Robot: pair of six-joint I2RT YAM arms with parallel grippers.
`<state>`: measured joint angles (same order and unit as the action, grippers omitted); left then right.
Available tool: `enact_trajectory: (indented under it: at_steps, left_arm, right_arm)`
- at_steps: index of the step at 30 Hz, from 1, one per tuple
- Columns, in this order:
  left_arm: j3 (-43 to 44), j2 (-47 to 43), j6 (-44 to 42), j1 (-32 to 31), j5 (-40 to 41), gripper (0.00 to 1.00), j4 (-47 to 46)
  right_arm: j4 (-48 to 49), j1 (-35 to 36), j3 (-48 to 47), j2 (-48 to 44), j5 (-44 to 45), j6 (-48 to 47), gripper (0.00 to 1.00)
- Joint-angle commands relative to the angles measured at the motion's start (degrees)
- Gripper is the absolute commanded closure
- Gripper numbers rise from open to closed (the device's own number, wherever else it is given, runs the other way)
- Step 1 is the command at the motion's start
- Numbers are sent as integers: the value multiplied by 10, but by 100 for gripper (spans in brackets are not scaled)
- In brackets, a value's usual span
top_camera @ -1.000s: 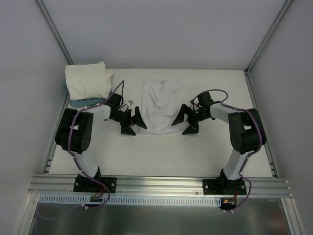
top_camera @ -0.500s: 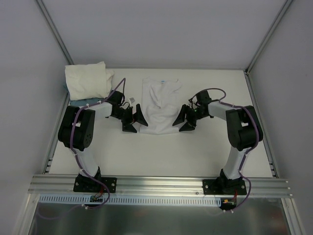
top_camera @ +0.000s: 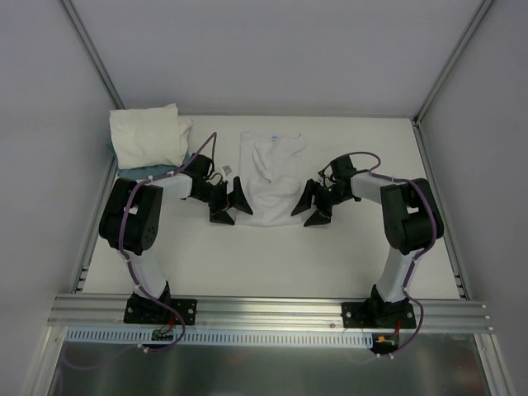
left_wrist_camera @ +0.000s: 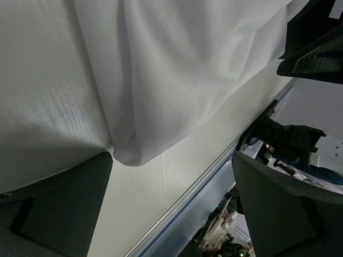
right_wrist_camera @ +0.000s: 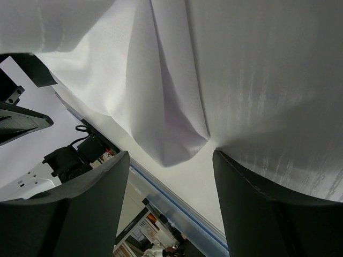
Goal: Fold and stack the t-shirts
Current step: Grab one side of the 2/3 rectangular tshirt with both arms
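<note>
A white t-shirt (top_camera: 272, 175) lies partly folded in the middle of the table, collar toward the back. A pile of folded t-shirts (top_camera: 148, 136) sits at the back left. My left gripper (top_camera: 231, 208) stands open at the shirt's near left corner, and the left wrist view shows that corner (left_wrist_camera: 128, 150) just by one finger (left_wrist_camera: 59, 203), nothing pinched. Open too, my right gripper (top_camera: 310, 209) is at the near right corner. In the right wrist view that cloth corner (right_wrist_camera: 177, 144) hangs just ahead of the gap between the fingers (right_wrist_camera: 268, 203).
A teal-blue flat item (top_camera: 144, 172) shows under the pile at the back left. An aluminium rail (top_camera: 264, 312) runs along the near edge, where both arm bases stand. Frame posts rise at the back corners.
The left gripper has slid inward toward the shirt's near left corner. The right gripper's jaws now stand a little narrower than before. The shirt has not moved.
</note>
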<state>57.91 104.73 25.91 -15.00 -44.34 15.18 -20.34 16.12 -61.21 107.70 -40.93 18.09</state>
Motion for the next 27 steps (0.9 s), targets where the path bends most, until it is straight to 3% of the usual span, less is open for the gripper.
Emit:
enact_trajectory:
  at_steps: [1, 19, 27]
  left_arm:
    - [-12, 11, -13, -11, 17, 1, -9]
    - [-15, 26, 11, -41, 29, 1, -31]
    - [-11, 26, 6, -42, 31, 1, -21]
  right_arm:
    - [-23, 1, 2, -35, 8, -21, 32]
    - [-23, -18, 34, -56, 11, -34, 31]
    - [-1, -17, 10, -22, 6, -23, 31]
